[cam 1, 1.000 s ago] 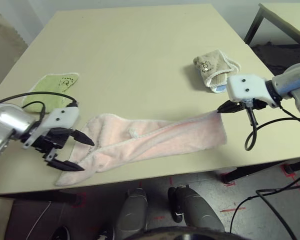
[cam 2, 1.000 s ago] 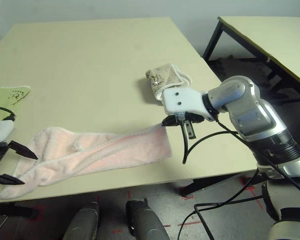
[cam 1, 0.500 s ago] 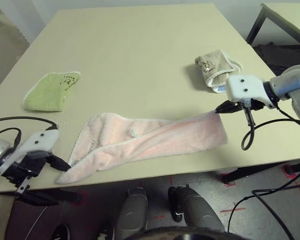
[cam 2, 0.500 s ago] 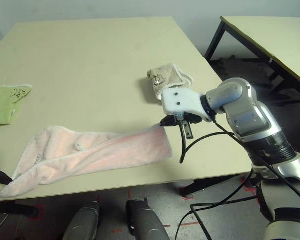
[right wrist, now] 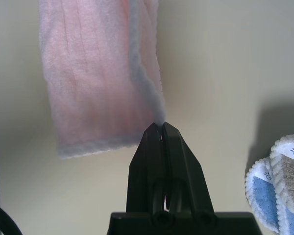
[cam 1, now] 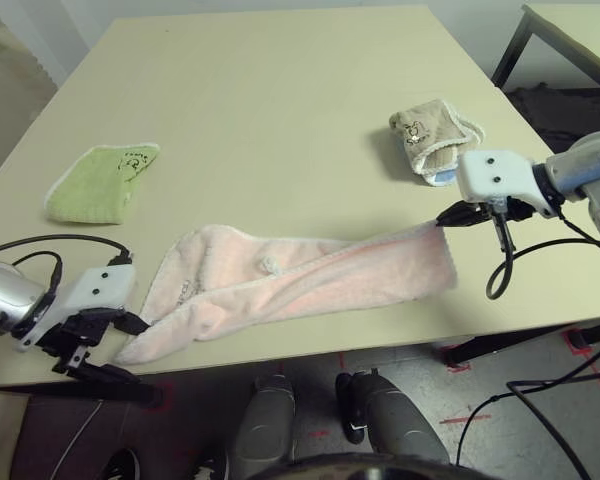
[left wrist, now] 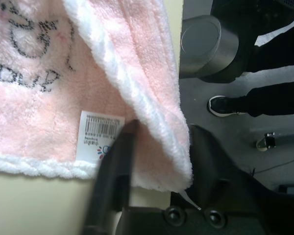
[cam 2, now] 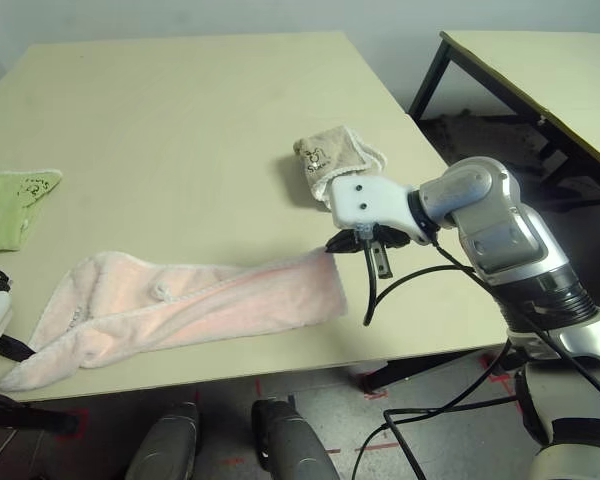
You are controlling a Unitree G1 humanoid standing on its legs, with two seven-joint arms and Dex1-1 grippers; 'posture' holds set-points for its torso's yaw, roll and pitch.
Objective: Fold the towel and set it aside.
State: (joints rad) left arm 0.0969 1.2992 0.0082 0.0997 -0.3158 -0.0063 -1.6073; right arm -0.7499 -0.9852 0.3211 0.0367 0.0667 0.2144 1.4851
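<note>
- The pink towel [cam 1: 290, 285] lay stretched in a loose, rumpled band along the near edge of the counter [cam 1: 280, 110].
- My right gripper [right wrist: 160, 128] was clenched on the towel's right corner, holding that corner slightly lifted off the counter.
- My left gripper [left wrist: 159, 147] sat at the towel's left end by the counter's edge, its fingers [left wrist: 118, 161] on either side of the corner near the white tag [left wrist: 99, 134]; I could not tell whether they had clamped it.
- A small green towel [cam 1: 102, 182] lay well apart on the left.
- A folded beige-and-blue towel [cam 1: 432, 138] rested beyond my right gripper.
</note>
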